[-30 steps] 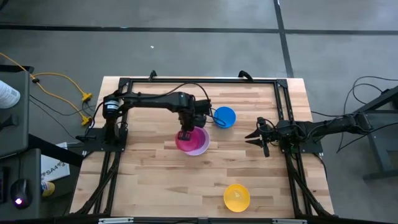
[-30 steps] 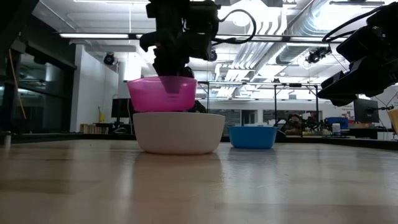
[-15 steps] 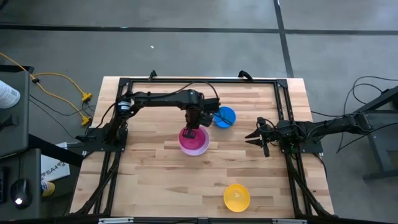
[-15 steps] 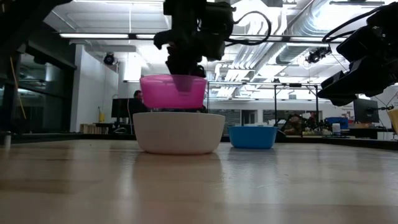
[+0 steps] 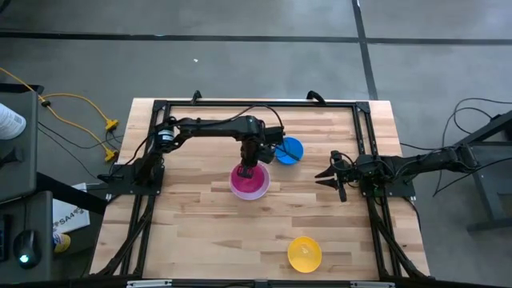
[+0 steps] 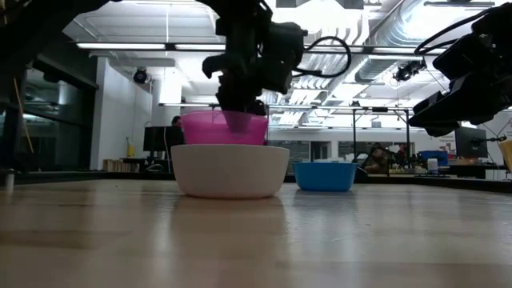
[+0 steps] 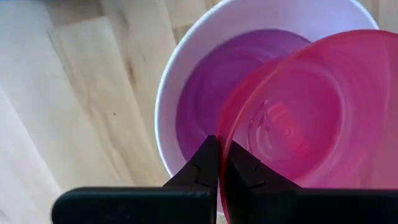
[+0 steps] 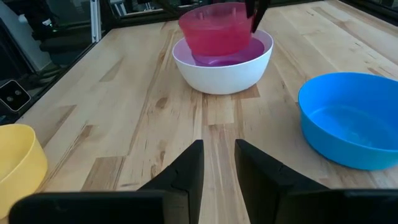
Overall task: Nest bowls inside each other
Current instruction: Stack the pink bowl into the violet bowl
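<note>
Near the middle of the bench (image 5: 192, 232) sits the white bowl (image 6: 230, 170), with the purple bowl (image 7: 211, 93) nested inside it. The left gripper (image 5: 249, 170) hangs over them, its fingers (image 7: 202, 168) closed on the rim of the red-pink bowl (image 6: 225, 128) — that bowl is partly sunk into the white one and sits tilted over the purple one. The blue bowl (image 5: 289, 150) stands just beside the stack, toward the far edge and the right side. The yellow bowl (image 5: 305, 253) rests alone near the near edge. The right gripper (image 5: 329, 178) waits by the right edge, fingers (image 8: 186, 168) parted and holding nothing.
</note>
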Robot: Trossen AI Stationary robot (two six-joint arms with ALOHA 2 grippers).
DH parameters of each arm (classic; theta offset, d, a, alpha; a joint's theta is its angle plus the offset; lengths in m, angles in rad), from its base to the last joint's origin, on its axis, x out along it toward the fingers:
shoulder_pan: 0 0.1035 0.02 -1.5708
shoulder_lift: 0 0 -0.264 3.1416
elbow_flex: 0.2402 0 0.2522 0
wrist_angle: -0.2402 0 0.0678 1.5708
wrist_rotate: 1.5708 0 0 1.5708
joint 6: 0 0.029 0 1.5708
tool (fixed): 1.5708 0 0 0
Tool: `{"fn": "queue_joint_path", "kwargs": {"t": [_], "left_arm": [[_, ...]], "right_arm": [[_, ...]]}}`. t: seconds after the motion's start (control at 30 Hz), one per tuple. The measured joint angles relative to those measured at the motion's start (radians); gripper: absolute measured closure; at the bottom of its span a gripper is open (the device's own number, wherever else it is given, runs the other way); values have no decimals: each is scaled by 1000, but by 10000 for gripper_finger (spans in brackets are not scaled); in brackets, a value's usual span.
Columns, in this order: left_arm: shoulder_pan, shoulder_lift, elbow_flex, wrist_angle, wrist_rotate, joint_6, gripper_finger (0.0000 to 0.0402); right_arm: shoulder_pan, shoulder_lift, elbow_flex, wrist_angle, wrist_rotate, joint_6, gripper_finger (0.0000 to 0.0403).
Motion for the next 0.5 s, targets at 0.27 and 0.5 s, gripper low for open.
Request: {"fn": "queue_joint_path", "kwargs": {"t": [0.27,0.5], "left_arm": [[0,8,1,28,1,9,402],[1,31,1,35,9,16,402]], "right_arm": [[0,0,0,1,0,0,319],[0,0,0,2,0,0,319]]}}
